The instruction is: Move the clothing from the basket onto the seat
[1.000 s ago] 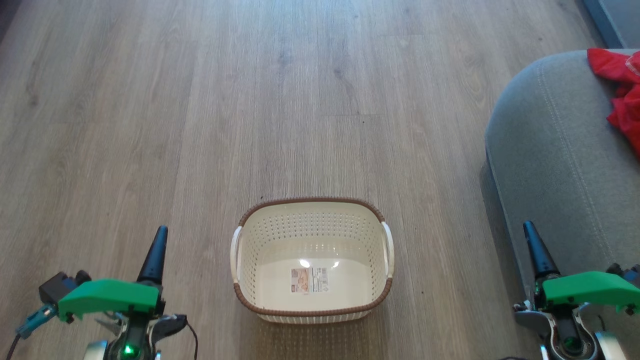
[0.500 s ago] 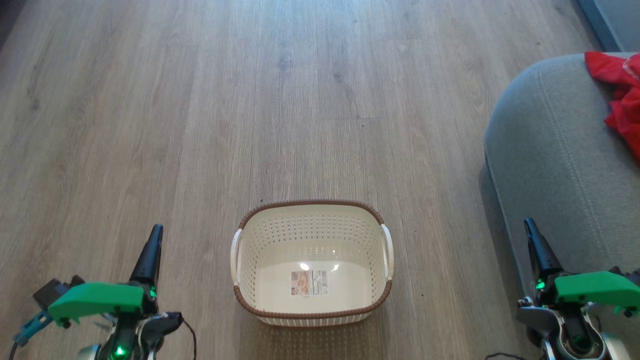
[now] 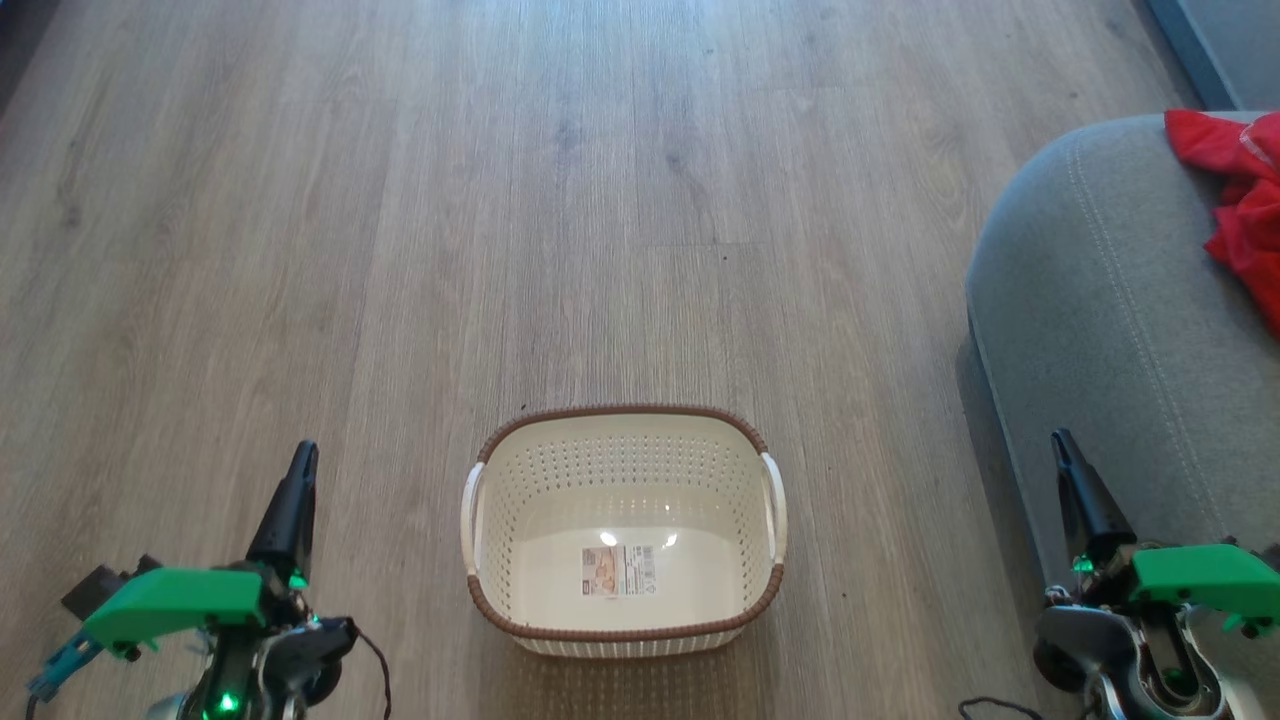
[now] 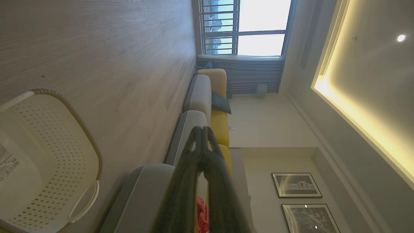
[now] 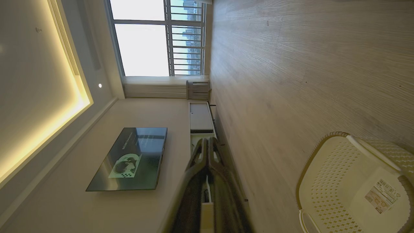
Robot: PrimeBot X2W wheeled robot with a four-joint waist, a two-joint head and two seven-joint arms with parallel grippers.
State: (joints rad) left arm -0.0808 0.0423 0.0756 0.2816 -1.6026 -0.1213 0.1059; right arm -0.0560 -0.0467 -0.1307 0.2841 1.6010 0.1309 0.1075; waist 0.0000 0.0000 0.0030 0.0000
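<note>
Your main risk from here is a needless or clumsy extra move. The small oval cream plastic basket with the brown woven-look rim stands on the pale wood-plank floor. It holds nothing but the printed label on its bottom, so I judge the transfer finished. If you send a claw down into it, you close on air and may shove the light basket across the smooth boards.

Watch the right side too. The right gripper hangs just beside the front face of the large grey fabric-upholstered seat. A turn at the waist or an outward swing of that arm could drag its dark fingers along the fabric.

The soft bright red clothing lies crumpled on top of the seat. The edge of the head view cuts part of it off, so you cannot tell how securely the rest sits. A brush from the arm could pull it down towards the floor.

Both claws are clenched and carry nothing; each wrist view shows its two fingers pressed tip to tip. The left gripper hangs over bare floor to the left of the basket. It is well apart from the clothing, with the basket between them. The clothing lies ahead of the right gripper and further to its right, up on the cushion and clear of its fingertips.
</note>
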